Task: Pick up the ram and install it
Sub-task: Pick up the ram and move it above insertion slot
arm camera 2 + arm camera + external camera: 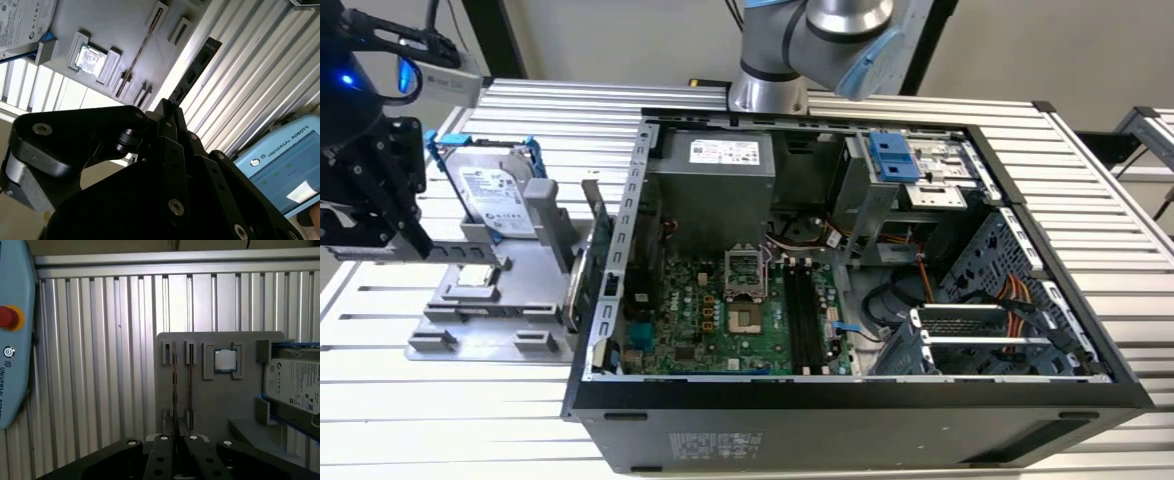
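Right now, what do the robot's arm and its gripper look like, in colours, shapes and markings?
The arm has round silver-grey joints with a light blue cap. The gripper is matt black, built of flat linked bars with silver screw heads. In the exterior view a small blue light glows on the black wrist.

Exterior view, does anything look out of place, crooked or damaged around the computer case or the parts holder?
Nothing stands out. The computer case lies open and looks intact, the hard drive stands in the gray holder, and in the second wrist view the gripper grips the ram stick over the ribbed table.
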Robot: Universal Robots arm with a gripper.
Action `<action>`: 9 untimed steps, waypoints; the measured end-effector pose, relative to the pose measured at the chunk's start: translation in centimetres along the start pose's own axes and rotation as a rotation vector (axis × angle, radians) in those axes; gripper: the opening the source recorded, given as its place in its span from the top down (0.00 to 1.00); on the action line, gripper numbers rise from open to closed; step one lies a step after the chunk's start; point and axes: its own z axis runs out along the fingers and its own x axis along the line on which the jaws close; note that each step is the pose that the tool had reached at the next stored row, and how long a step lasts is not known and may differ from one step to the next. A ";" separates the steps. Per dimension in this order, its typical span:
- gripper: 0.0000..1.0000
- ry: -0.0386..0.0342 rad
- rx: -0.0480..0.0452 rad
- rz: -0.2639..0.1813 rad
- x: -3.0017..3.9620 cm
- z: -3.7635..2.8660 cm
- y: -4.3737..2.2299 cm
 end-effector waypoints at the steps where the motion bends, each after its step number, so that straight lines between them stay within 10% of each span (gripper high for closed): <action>1: 1.00 0.0000 -0.0001 0.000 0.00 -0.14 0.00; 9: 1.00 0.0001 0.0000 0.000 -0.02 -1.13 0.00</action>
